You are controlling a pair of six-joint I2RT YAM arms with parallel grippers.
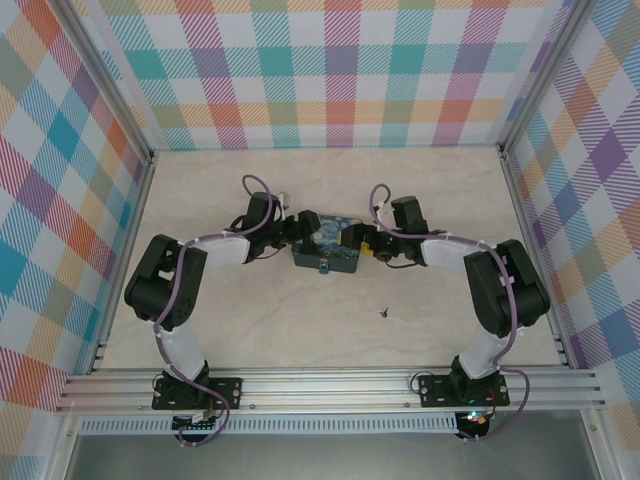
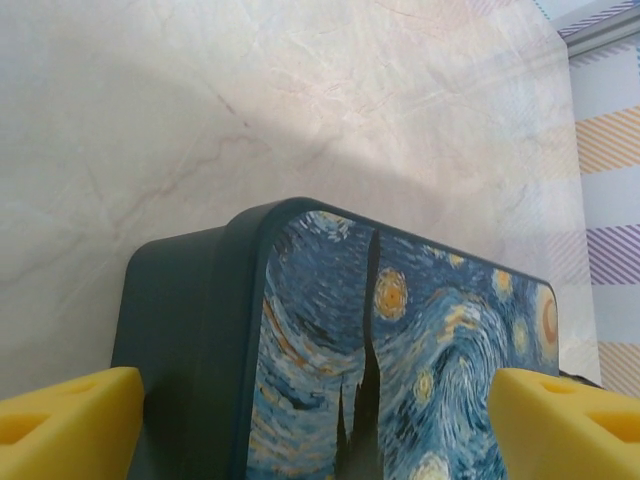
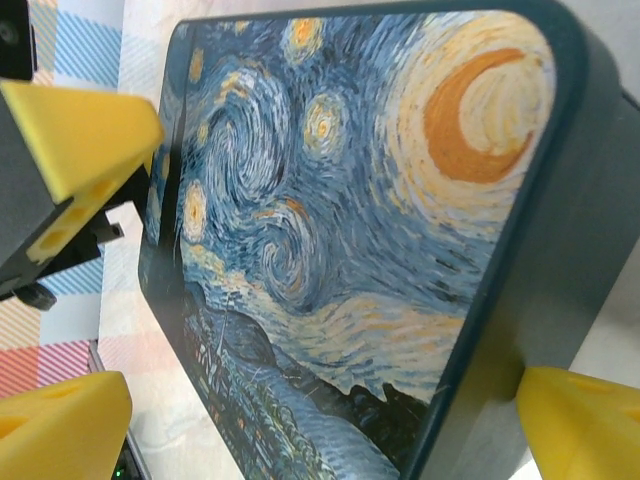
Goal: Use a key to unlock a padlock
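Looking down from the top camera, the blue-and-yellow swirl-painted box (image 1: 325,250) sits about mid-frame on the pale marble-look table (image 1: 300,340), with one arm coming in at each end. The left gripper (image 1: 291,232) is at the box's left end and the right gripper (image 1: 358,240) at its right end. The key (image 1: 384,312) is just a dark sliver lying on bare table below and right of the box, well apart from both grippers. The padlock (image 1: 322,268) looks like a tiny nub at the box's lower edge, honestly too small to tell whether it's locked. In the left wrist view the left gripper (image 2: 315,400) has its yellow fingers (image 2: 70,420) spread wide in the two bottom corners, with the box (image 2: 330,330) between them. Same deal on the right wrist cam: the right gripper (image 3: 320,400) has its fingers (image 3: 580,420) far apart. The bottom-right one is up against the box's (image 3: 340,200) dark side wall and the bottom-left one is clear of it. One yellow finger of the left gripper (image 3: 80,130) pokes in at upper left.
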